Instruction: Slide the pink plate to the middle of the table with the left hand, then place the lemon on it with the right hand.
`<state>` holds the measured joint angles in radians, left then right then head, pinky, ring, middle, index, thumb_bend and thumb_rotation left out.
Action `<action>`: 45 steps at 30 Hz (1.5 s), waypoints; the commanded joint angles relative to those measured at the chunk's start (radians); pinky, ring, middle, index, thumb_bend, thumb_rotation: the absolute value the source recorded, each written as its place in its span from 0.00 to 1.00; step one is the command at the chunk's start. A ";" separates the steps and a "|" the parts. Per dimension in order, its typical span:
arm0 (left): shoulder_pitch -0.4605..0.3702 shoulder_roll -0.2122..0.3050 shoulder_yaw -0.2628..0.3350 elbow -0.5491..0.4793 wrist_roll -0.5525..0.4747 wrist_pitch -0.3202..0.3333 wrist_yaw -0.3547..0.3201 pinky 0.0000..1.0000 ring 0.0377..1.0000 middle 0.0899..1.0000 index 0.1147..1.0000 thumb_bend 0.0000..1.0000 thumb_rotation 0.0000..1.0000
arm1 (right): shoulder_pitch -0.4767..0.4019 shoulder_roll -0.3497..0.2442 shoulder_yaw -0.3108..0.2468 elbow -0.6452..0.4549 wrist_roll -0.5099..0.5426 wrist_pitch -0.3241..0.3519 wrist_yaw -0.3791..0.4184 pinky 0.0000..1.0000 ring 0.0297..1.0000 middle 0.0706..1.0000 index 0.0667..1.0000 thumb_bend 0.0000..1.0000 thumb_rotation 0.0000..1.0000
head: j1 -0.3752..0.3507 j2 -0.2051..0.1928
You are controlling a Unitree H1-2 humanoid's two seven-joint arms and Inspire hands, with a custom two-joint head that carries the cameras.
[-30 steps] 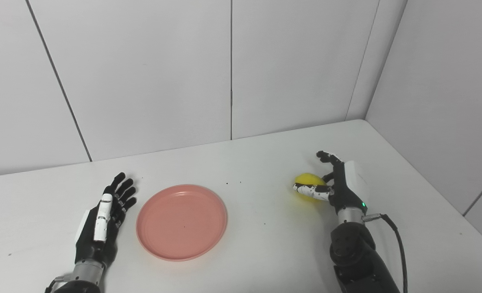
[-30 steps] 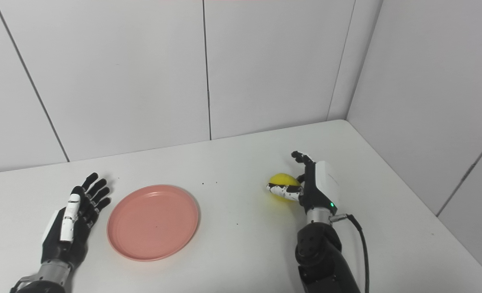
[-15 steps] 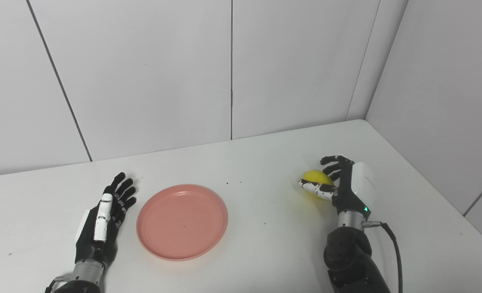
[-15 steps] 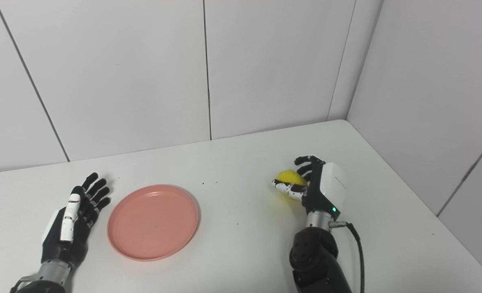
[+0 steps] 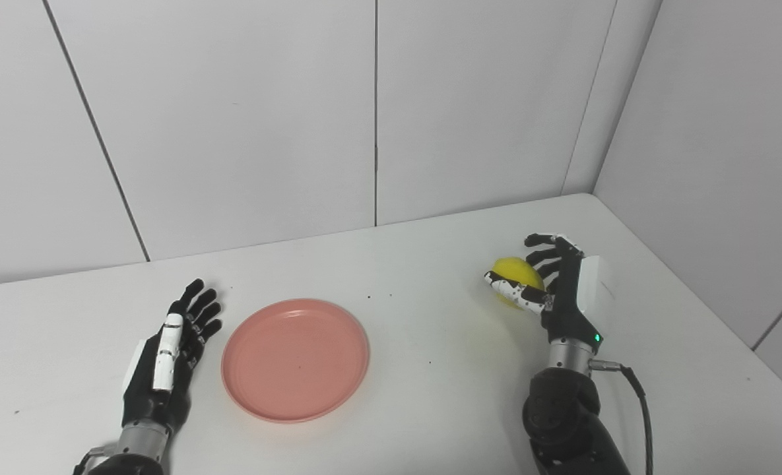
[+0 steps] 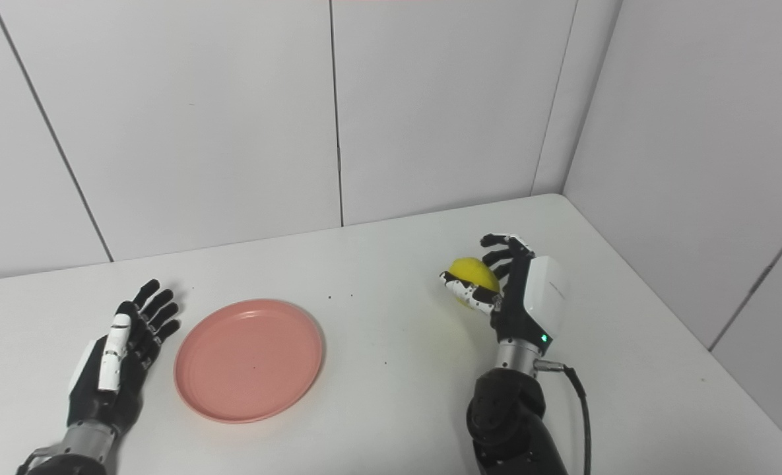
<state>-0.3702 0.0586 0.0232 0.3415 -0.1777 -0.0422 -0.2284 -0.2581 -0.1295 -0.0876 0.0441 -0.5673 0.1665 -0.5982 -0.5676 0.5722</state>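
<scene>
On white bench (image 5: 430,396) | pink plate (image 5: 295,359), left of centre | left hand (image 5: 166,359) beside it, fingers spread, flat | right hand (image 5: 555,290) clamped on lemon (image 5: 515,274)

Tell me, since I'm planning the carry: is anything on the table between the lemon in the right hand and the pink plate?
Nothing visible. The right hand is shut on the lemon, and only bare white table with a few tiny dark specks lies between it and the pink plate. The left hand rests open just to the left of the plate.
</scene>
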 commanded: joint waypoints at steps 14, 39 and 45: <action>0.000 0.000 -0.004 0.011 0.002 0.017 0.002 0.91 0.91 0.91 0.89 0.37 1.00 | -0.073 0.025 0.094 -0.038 -0.036 -0.125 -0.002 0.23 0.36 0.43 0.49 0.51 0.00 | 0.012 -0.002; 0.015 -0.020 -0.020 -0.026 0.020 0.038 0.032 0.90 0.91 0.89 0.89 0.36 1.00 | -0.167 0.115 0.333 0.116 -0.095 -0.223 0.045 0.18 0.39 0.45 0.45 0.52 0.00 | 0.073 0.013; 0.020 -0.023 -0.029 -0.030 0.038 0.028 0.037 0.90 0.91 0.90 0.89 0.36 1.00 | -0.168 0.124 0.372 0.132 -0.106 -0.234 0.078 0.27 0.34 0.42 0.51 0.51 0.00 | 0.103 0.020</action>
<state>-0.3606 0.0445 0.0041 0.3201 -0.1511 -0.0220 -0.2022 -0.3827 -0.0132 0.2769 0.1926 -0.6615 -0.0100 -0.5244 -0.4649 0.5936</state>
